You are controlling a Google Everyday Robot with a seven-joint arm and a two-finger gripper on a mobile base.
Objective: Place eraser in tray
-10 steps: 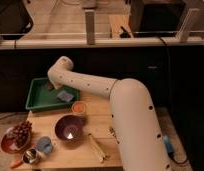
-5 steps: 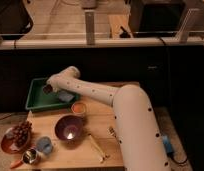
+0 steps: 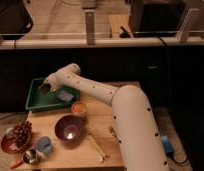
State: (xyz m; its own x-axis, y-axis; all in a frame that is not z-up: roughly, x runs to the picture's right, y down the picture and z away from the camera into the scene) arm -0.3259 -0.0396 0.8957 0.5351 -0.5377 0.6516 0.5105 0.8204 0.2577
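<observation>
The green tray (image 3: 35,102) lies at the table's back left. My gripper (image 3: 44,88) is at the end of the white arm, low over the tray's left half, and looks pale. I cannot make out the eraser as a separate thing. It may be in the gripper or hidden by it. A pale blue-grey square pad (image 3: 66,95) lies in the tray just right of the gripper.
An orange cup (image 3: 79,107) stands just in front of the tray's right corner. A purple bowl (image 3: 70,127), a plate of grapes (image 3: 17,135), a blue cup (image 3: 44,145), a metal cup (image 3: 30,156) and a pale stick-like tool (image 3: 97,147) share the wooden table (image 3: 102,117).
The arm's wrist has dropped lower, and the gripper has moved left across the tray. Nothing on the table has moved.
</observation>
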